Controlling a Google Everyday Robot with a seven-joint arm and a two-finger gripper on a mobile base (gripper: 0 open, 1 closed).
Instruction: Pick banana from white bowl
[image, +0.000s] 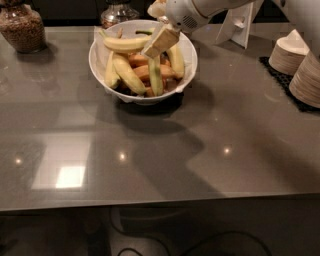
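claw (156, 45) above white bowl (93, 60), tip at the banana's (125, 44) right end | claw open or closed: cannot tell | banana lies across the pile in the bowl | bowl on grey desk (210, 150)

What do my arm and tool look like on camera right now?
The arm is glossy white, with a rounded wrist housing bearing a small dotted grille. The tool, over the white bowl, is a flat cream-tan wedge. No cables or markings show.
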